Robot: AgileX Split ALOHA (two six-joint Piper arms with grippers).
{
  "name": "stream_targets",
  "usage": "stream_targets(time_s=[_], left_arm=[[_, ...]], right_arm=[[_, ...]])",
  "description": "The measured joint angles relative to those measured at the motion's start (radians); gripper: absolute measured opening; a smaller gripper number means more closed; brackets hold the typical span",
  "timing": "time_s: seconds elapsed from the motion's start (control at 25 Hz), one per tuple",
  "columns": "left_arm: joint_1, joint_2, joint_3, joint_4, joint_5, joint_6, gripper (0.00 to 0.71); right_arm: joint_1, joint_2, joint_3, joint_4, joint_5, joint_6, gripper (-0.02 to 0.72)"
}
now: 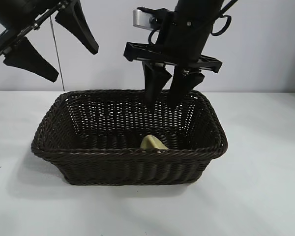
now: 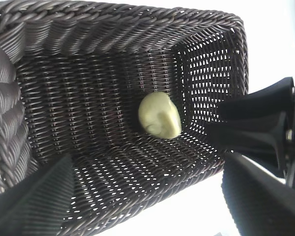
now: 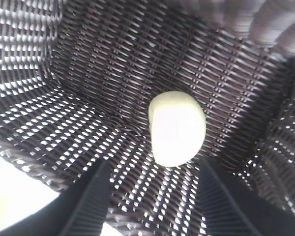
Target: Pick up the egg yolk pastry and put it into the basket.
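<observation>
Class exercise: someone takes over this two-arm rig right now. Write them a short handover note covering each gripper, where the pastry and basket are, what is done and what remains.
Right gripper: open, empty, raised over the basket above the egg yolk pastry.
Left gripper: open, empty, raised above the basket's left end.
Pastry: lying on the basket floor, apart from both grippers.
Basket: on the white table.
Done: pastry is in the basket.
Left: probably only lifting the right arm clear.

Egg yolk pastry inside the basket.
Pale yellow, rounded, lying on the dark woven floor near the front wall, right of centre.
</observation>
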State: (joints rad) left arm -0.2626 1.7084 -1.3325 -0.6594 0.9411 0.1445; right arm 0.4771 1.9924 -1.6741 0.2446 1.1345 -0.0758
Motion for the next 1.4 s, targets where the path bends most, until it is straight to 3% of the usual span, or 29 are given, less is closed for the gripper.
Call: stream_targets(time_s=[0.32, 0.64, 1.0, 1.4], left_arm=[[0.0, 0.0, 0.0, 0.0, 0.006, 0.0, 0.596], [0.0, 0.0, 0.0, 0.003, 0.006, 0.0, 0.596], [0.0, 0.0, 0.0, 0.003, 0.006, 0.0, 0.596], [0.0, 0.0, 0.0, 0.003, 0.008, 0.0, 0.596]], right_arm=[[-0.026, -0.066, 0.0, -0.009, 0.015, 0.0, 0.41], [-0.172, -0.131, 0.0, -0.013, 0.082, -0.037, 0.411], [-0.314, -0.151, -0.002, 0.083, 0.089, -0.095, 0.411], [-0.325, -0.174, -0.002, 0.079, 0.097, -0.102, 0.411]])
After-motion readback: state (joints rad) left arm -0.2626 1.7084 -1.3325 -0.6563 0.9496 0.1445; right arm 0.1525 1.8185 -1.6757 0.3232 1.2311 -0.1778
